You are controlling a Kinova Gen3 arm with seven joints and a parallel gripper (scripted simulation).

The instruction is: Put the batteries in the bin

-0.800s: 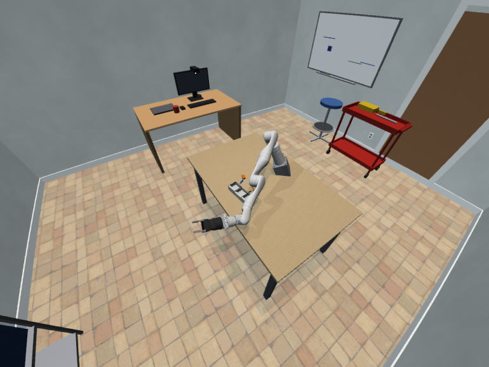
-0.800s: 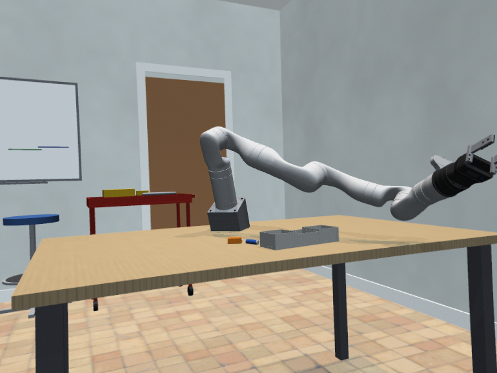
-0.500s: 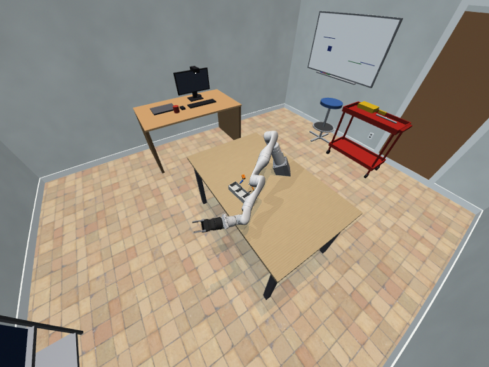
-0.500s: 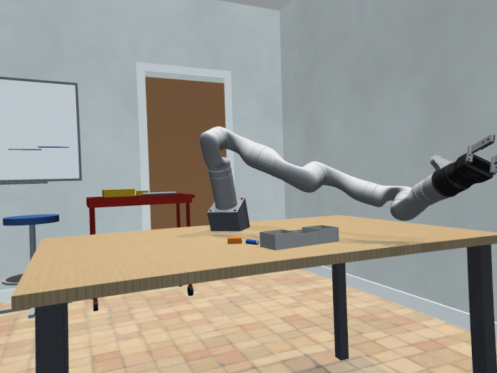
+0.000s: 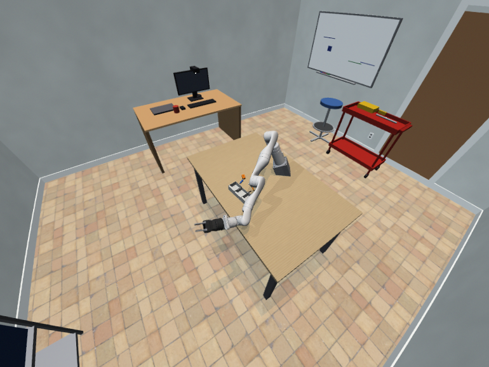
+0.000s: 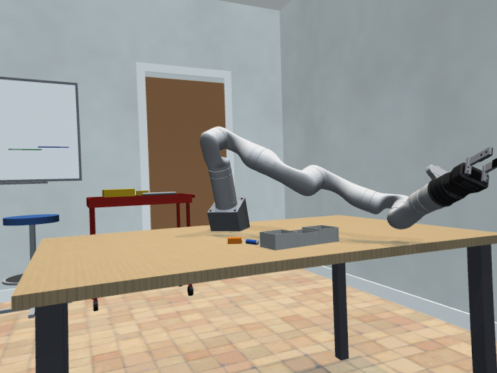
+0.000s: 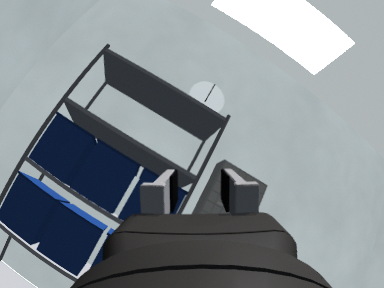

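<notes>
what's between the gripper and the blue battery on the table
The grey bins stand between them: the gripper hangs empty past the table's edge, and the blue battery lies on the bins' far side, beside an orange item.

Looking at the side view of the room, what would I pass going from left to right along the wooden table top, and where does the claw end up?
Small orange block → small blue cylinder battery → row of grey open bins → black claw, partly open with nothing in it, raised in the air out past the wooden table's near long edge.
</notes>
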